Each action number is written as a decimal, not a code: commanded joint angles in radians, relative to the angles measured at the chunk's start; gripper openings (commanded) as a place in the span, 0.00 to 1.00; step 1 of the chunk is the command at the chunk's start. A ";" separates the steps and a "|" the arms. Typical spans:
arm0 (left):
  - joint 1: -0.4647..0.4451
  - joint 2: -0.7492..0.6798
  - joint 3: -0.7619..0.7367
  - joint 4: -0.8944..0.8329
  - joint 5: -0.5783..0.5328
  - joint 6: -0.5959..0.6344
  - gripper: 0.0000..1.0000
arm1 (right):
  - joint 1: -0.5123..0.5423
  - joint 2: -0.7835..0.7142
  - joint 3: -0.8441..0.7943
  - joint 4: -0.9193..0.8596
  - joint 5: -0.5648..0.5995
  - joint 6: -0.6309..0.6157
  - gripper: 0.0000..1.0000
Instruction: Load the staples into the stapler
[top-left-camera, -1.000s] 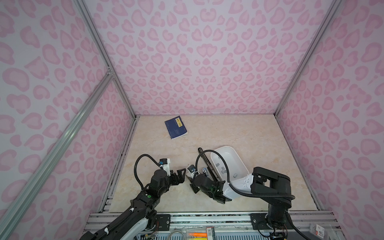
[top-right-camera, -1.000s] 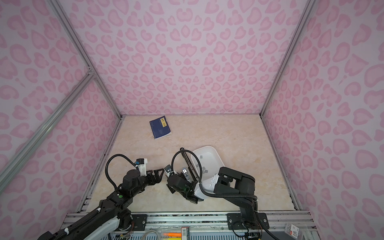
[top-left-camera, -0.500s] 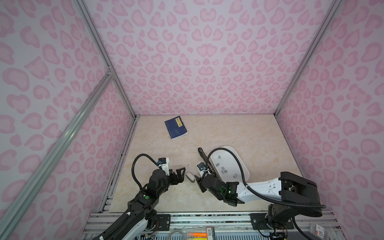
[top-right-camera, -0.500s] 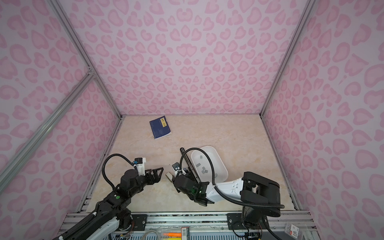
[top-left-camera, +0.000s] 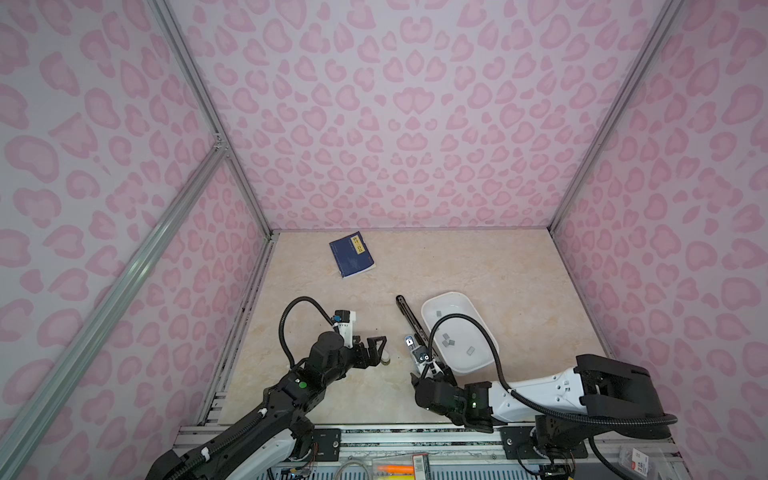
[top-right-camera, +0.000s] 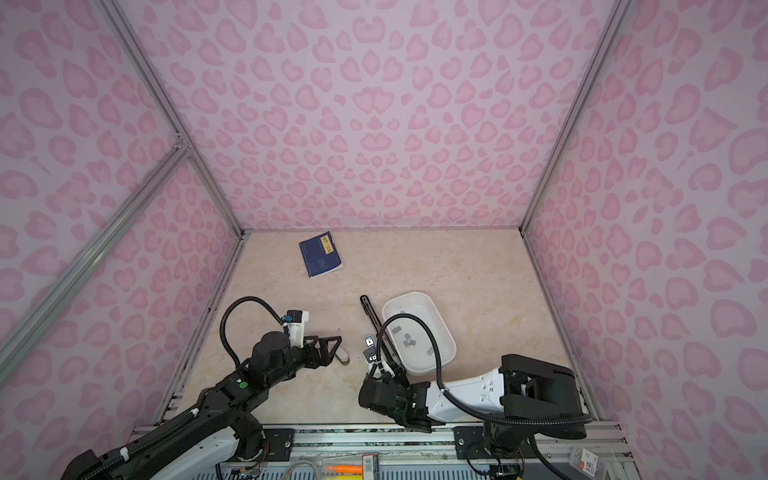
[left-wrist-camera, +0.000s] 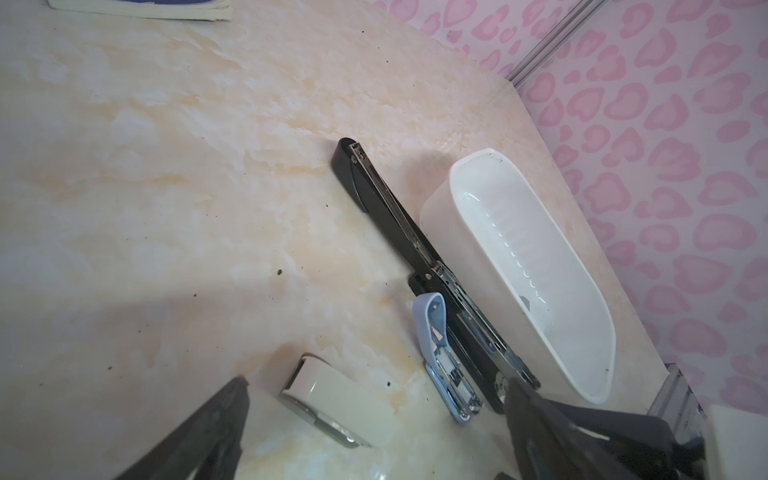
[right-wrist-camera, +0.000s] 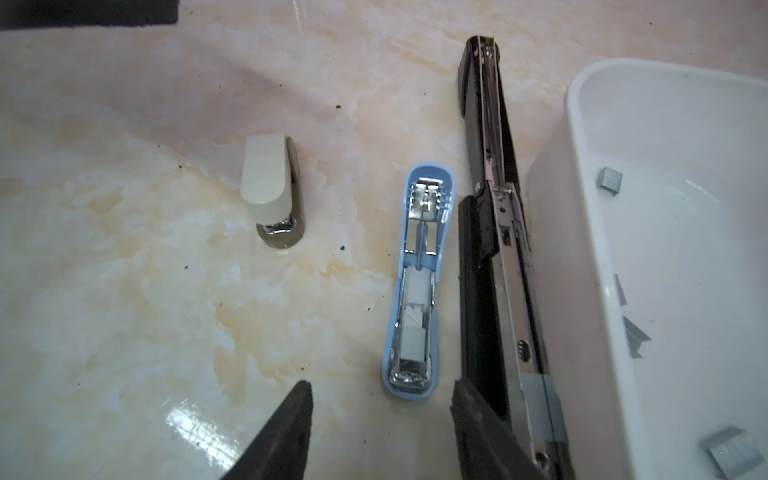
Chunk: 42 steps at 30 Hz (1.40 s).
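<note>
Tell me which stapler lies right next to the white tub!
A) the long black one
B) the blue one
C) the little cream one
A: the long black stapler lies right alongside the white tub. The blue stapler sits on the black one's other side, and the cream stapler lies farther off still.

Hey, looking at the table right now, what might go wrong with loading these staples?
1. The right gripper, open, has one finger right by the black stapler; a careless move may nudge it and shake loose what looks like a staple block on its rail.
2. That stapler lies against the white tray, leaving little room to grip it.
3. The staples in the tray are tiny and flat, so a pinch may slip.
</note>
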 joint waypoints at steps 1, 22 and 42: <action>-0.011 0.007 0.011 0.042 -0.020 -0.012 0.97 | -0.001 0.035 0.003 -0.005 0.031 0.039 0.55; -0.022 -0.004 0.013 0.033 -0.035 -0.007 0.97 | -0.091 0.190 0.044 0.061 -0.056 0.054 0.49; -0.019 0.035 0.118 -0.087 -0.079 -0.016 0.96 | -0.120 0.294 0.096 0.209 -0.126 -0.057 0.30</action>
